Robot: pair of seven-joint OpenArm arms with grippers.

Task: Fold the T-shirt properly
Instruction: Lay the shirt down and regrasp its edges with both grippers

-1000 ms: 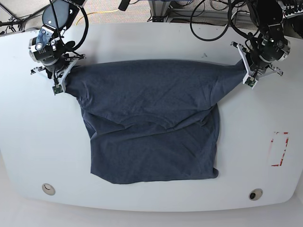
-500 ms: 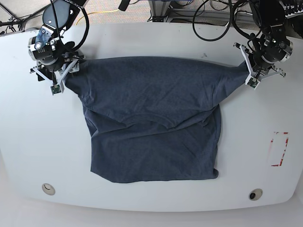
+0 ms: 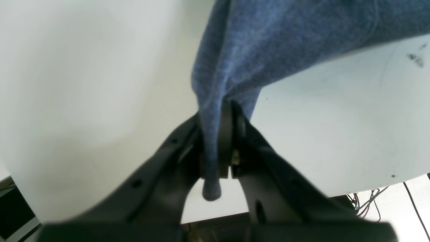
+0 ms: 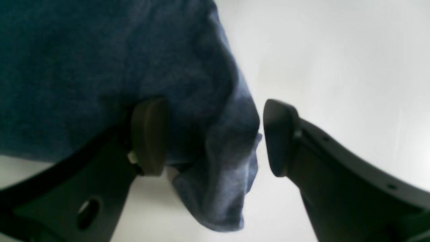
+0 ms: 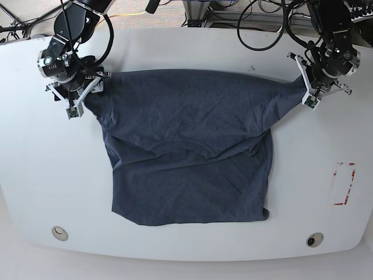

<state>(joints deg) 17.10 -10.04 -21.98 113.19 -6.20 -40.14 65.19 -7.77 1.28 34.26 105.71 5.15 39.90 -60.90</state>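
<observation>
Between the parted right pincer lies the T-shirt; left pincer clamps it.

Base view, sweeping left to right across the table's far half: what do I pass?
right gripper → T-shirt → left gripper; the red-and-white marking lies rightmost, lower down.

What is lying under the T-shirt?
Only the white table shows around the T-shirt. Anything beneath the cloth is covered and cannot be seen.

T-shirt covers table centre; bare margins left, right, front give passage.
</observation>
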